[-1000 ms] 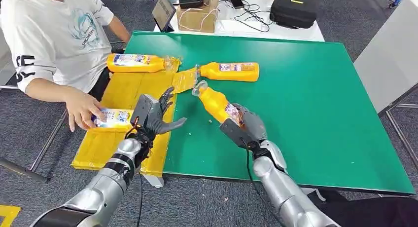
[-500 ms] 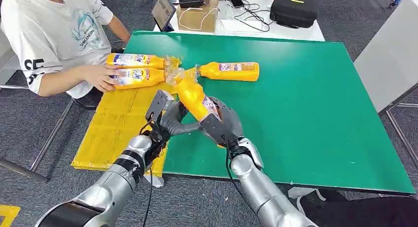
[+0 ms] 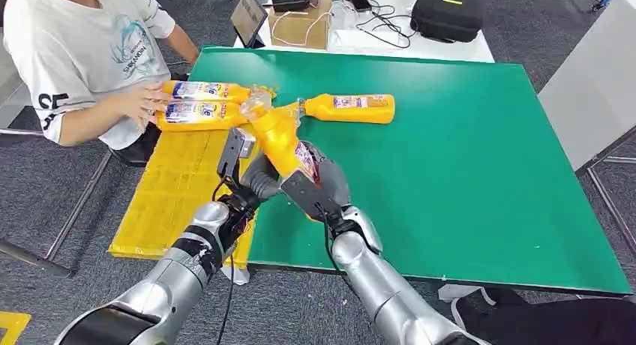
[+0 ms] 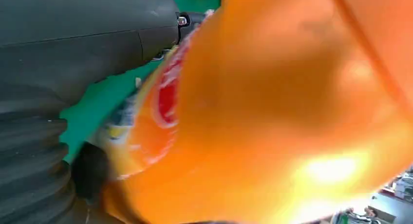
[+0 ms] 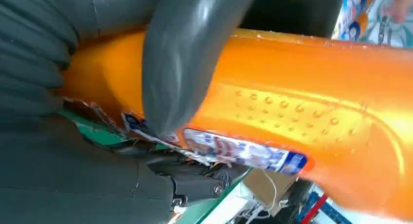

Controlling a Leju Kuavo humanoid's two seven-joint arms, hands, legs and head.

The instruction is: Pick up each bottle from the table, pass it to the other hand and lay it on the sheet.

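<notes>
Grey carpet floor [image 3: 45,210], white table [image 3: 420,45] behind the green one.

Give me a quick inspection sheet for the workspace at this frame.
Surface: green table, yellow sheet at its left edge.
Job's things: held bottle raised and tilted; two bottles lying on the sheet; one bottle lying on the table.
Clutter: nothing seen on the green table.
Hands: right hand grips the held bottle; left hand is at it, grip unclear.
Cables: black leads on the rear desk.
Surroundings: seated person touching the sheet's bottles; cardboard box, black case.
</notes>
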